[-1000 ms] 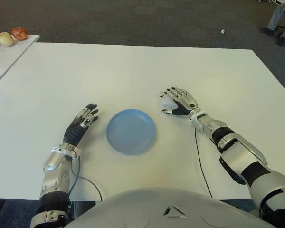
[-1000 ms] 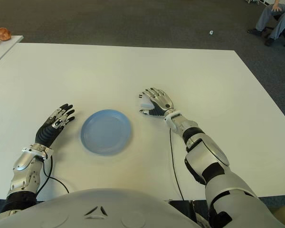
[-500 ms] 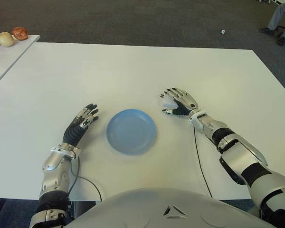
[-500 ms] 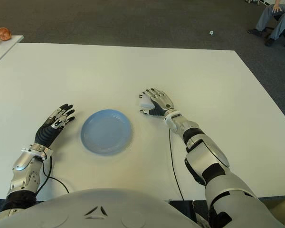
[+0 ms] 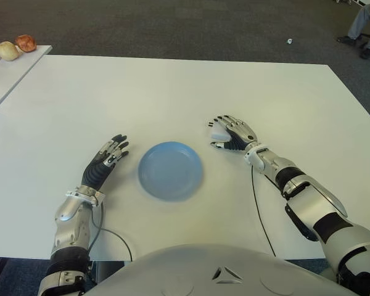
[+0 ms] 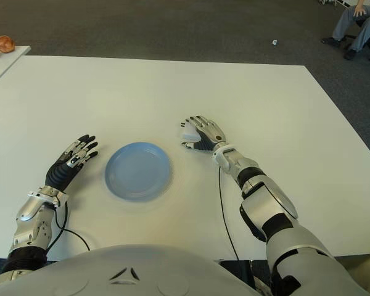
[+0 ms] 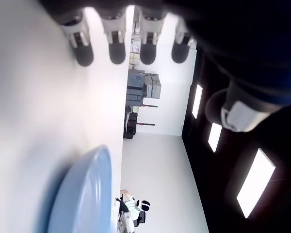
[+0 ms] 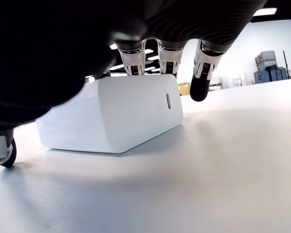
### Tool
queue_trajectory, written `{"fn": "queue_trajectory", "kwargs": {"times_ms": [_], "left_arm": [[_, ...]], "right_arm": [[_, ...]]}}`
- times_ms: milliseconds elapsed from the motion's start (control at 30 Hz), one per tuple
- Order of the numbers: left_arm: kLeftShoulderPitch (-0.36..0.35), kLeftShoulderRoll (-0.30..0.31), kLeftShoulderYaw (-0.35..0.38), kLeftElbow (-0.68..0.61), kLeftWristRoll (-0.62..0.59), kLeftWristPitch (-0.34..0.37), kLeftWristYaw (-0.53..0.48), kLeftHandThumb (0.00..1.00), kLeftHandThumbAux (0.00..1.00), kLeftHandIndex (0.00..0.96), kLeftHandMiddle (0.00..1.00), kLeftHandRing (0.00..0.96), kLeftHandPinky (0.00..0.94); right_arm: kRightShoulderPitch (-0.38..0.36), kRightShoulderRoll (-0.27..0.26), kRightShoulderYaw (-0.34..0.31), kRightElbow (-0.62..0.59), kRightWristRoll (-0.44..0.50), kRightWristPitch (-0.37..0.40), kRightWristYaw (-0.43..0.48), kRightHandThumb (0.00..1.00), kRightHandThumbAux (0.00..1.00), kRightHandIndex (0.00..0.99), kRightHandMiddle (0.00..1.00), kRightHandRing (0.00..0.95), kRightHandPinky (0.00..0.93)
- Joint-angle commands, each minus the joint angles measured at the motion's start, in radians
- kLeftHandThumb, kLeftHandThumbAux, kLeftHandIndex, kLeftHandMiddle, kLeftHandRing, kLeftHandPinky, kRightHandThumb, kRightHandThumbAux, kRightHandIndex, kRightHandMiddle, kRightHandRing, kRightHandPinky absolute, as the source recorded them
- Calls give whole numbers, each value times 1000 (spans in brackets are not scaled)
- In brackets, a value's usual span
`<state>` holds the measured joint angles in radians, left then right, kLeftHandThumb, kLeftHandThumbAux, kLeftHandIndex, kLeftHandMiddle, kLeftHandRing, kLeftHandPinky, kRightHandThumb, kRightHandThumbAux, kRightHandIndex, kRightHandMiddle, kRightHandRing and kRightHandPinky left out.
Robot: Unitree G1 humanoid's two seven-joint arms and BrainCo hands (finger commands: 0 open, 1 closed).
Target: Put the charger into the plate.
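Note:
A white block-shaped charger (image 5: 217,133) lies flat on the white table (image 5: 172,92), just right of the round blue plate (image 5: 171,170). My right hand (image 5: 231,132) is cupped over it. In the right wrist view the fingers (image 8: 167,58) arch over the charger's (image 8: 121,111) top edge and the thumb sits low beside one end. The block still lies on the table. My left hand (image 5: 108,157) shows left of the plate with fingers straight and nothing in it; the plate's rim (image 7: 82,199) appears in the left wrist view.
A black cable (image 5: 259,209) runs along the table by my right forearm. A second table (image 5: 6,77) at the far left carries a few round items (image 5: 15,48). A person's legs (image 5: 365,28) show at the far right, on the dark carpet.
My right hand has shifted very slightly over the charger. The plate and my left hand have not moved.

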<state>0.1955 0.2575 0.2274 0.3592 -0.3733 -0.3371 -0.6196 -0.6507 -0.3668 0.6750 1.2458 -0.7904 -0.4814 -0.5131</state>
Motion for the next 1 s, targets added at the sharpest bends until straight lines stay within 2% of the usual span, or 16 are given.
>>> {"fn": "queue_trajectory", "kwargs": {"times_ms": [33, 767, 1000], "left_arm": [[-4, 5, 7, 10, -7, 15, -13, 0, 478, 16, 48, 9, 1], [-5, 6, 8, 15, -2, -1, -19, 0, 469, 8, 46, 3, 1], [-1, 1, 11, 6, -12, 8, -17, 0, 463, 19, 55, 14, 0]], "right_arm": [[38, 6, 12, 17, -11, -3, 48, 313, 386, 0, 0, 19, 107], [39, 2, 8, 13, 9, -13, 100, 328, 413, 10, 2, 23, 99], [41, -4, 12, 7, 6, -19, 99, 406, 419, 45, 67, 100, 200]]}}
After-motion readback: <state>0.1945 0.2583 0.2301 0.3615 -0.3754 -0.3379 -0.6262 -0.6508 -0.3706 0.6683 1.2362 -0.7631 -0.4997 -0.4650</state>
